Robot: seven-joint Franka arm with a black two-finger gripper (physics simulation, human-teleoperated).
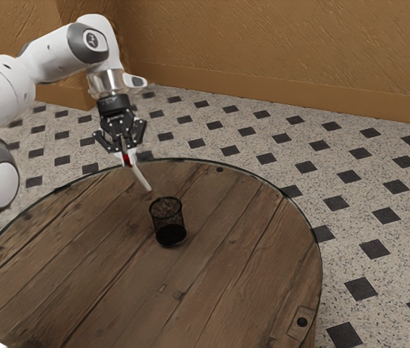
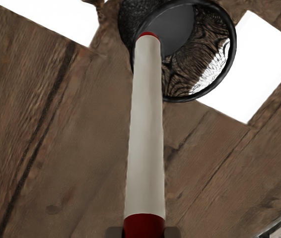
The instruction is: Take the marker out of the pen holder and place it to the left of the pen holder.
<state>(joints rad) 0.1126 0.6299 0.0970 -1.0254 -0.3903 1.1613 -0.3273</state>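
Now your gripper [image 1: 126, 156] has its jaws closed on the marker [image 1: 140, 177], which slants down toward the exterior view's right, outside the mesh pen holder [image 1: 169, 226] that stands upright on the round wooden table [image 1: 89, 246].

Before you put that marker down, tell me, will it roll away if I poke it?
It might: the marker looks round, so a sideways poke could roll it across the table. It probably won't flop or bend, since it sticks out straight from my gripper. It's likely light too, being so thin.
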